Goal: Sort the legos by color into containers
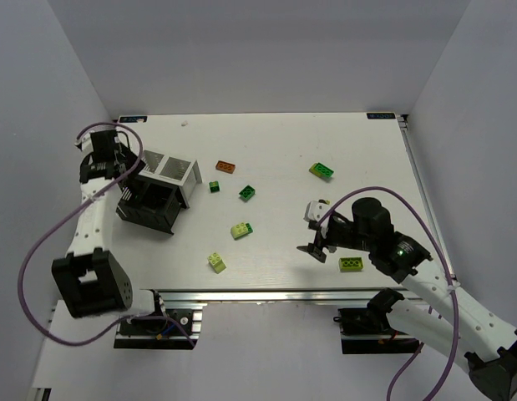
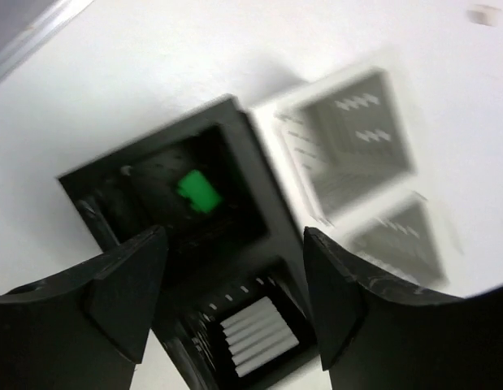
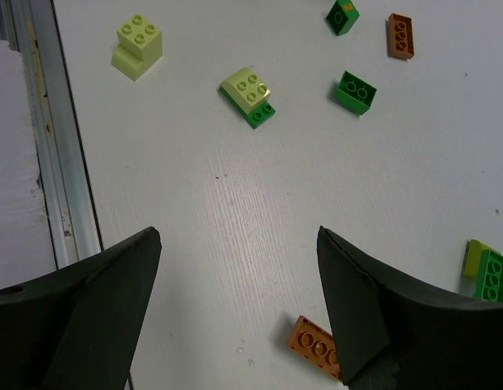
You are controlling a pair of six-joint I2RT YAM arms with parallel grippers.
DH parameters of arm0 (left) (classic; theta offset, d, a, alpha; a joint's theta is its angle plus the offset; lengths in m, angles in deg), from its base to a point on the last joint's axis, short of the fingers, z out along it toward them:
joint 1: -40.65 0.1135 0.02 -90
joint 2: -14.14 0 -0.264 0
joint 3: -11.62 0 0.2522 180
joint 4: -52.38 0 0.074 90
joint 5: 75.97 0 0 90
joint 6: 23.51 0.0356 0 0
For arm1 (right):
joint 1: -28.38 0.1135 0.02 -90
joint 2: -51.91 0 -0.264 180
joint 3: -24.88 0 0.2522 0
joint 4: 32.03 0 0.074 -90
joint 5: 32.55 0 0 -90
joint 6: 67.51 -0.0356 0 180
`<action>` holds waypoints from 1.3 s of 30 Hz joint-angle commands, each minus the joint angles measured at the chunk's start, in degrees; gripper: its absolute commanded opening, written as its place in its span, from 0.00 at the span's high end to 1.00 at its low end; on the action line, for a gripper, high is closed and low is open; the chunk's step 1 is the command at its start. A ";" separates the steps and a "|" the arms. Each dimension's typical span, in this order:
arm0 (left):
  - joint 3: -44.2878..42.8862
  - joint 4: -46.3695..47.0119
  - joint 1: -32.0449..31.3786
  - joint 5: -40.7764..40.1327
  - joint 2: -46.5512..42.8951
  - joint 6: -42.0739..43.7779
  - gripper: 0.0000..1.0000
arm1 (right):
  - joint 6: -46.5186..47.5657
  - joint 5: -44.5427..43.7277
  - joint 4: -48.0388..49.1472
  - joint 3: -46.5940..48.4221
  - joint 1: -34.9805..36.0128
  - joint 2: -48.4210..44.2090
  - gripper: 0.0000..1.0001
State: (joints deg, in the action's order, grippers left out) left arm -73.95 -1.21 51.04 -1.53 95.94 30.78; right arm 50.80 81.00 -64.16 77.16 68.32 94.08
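White worktop (image 1: pixel 283 142) is carrying loose legos (image 1: pixel 248 192). Left fingers (image 2: pixel 121 284) are hovering apart and empty above the black container (image 2: pixel 255 179); right fingers (image 3: pixel 97 301) are gaping empty. A dip risks snagging its wall.

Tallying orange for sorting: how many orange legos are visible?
2. The far orange lego lies on the far half of the table; the near orange lego sits beside the right gripper. Others may be hidden.
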 commanded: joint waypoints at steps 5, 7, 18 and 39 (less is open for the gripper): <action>10.98 23.21 -5.10 27.05 -18.87 3.36 0.13 | 0.07 -1.93 1.06 0.24 0.40 1.59 0.29; 11.17 24.19 -10.88 26.98 -18.43 3.71 0.13 | -0.89 -2.45 1.06 0.67 0.40 1.95 0.37; 6.08 22.89 -36.58 17.15 -5.18 15.02 0.34 | -6.96 -11.86 4.66 2.43 -0.65 5.02 0.11; -5.01 16.28 -39.05 -9.75 20.41 23.22 0.02 | -6.43 -0.70 -0.35 16.94 -3.56 29.81 0.63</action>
State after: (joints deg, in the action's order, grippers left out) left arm -77.95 14.28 11.92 -6.81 116.70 52.95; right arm 44.11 80.08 -65.39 95.35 64.82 125.05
